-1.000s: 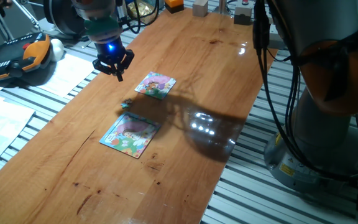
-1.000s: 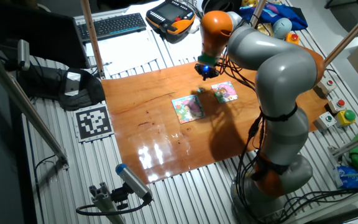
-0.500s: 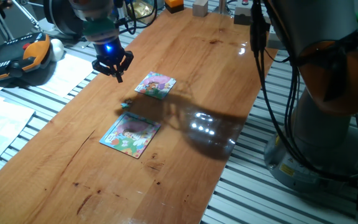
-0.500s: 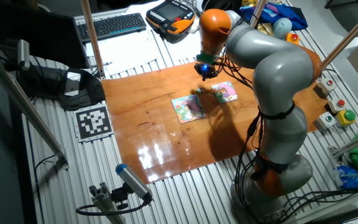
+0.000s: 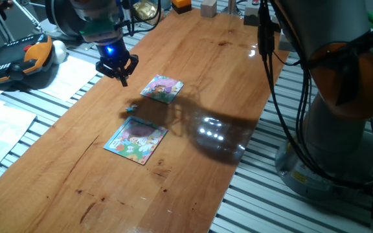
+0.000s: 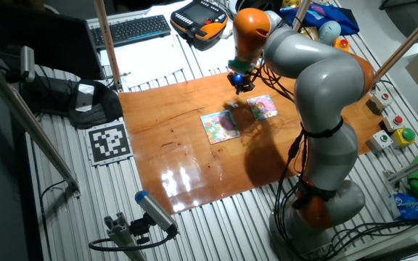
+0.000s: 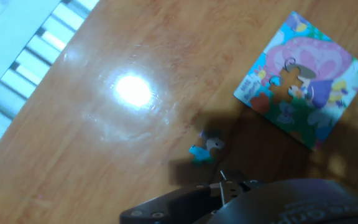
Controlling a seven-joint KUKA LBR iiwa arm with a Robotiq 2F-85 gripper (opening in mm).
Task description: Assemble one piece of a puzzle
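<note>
Wooden table (image 5: 199,77): long plank top with a glossy finish, standing on a slatted metal base; a bright glare spot shows on it in the hand view.

Black two-finger gripper (image 5: 122,76) (image 6: 240,85): mounted below a glowing blue light on the grey and orange arm, hanging in the air above the table's far-left part, clear of the wood. Fingers point downward and nothing is seen between them. The fingers are pressed together; the hand view shows only the dark body of the hand at the bottom edge.

Tiny pale teal jigsaw piece with a knobbed outline (image 5: 130,109) (image 7: 205,148): lies loose on the bare wood, between the two square puzzles, touching neither. It sits below and in front of the gripper, apart from it.

Smaller flat square cartoon puzzle in pink, purple and green (image 5: 162,88) (image 6: 263,107) (image 7: 304,84): lies flat on the table near the piece, to its right in the hand view.

Larger flat square puzzle with a light-blue border (image 5: 135,140) (image 6: 220,125): lies flat on the near side of the piece, partly under the arm's shadow.

Orange and black handheld control pendant (image 5: 19,59): rests off the table at the left.
</note>
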